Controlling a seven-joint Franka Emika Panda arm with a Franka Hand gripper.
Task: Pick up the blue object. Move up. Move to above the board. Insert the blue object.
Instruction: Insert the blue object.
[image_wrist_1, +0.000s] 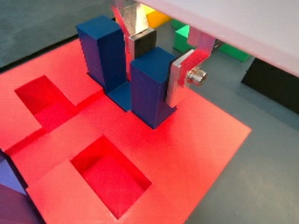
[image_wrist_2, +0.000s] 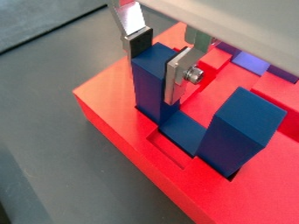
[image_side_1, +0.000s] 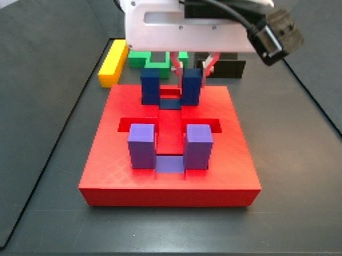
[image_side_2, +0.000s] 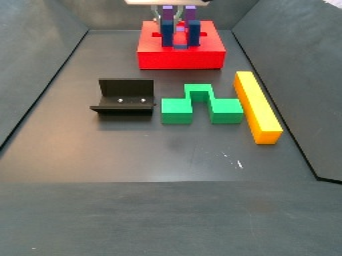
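Note:
The blue object (image_wrist_1: 152, 87) is a dark blue U-shaped block. It stands upright with its base down in a recess at one end of the red board (image_wrist_1: 198, 131). My gripper (image_wrist_1: 158, 74) straddles one prong, with a silver finger plate flat against each side near the prong's top. It looks shut on that prong. Another wrist view shows the same grip (image_wrist_2: 158, 74) on the block (image_wrist_2: 239, 122), near an edge of the board (image_wrist_2: 117, 96). In a side view the gripper (image_side_1: 191, 72) hangs over the block (image_side_1: 174, 95) at the board's far end (image_side_1: 167, 175).
A purple U-shaped block (image_side_1: 171, 150) stands in the board's near recess. On the floor in a side view lie a green block (image_side_2: 201, 105), a yellow bar (image_side_2: 257, 105) and the dark fixture (image_side_2: 123, 98). An open rectangular recess (image_wrist_1: 111, 175) lies beside the blue object.

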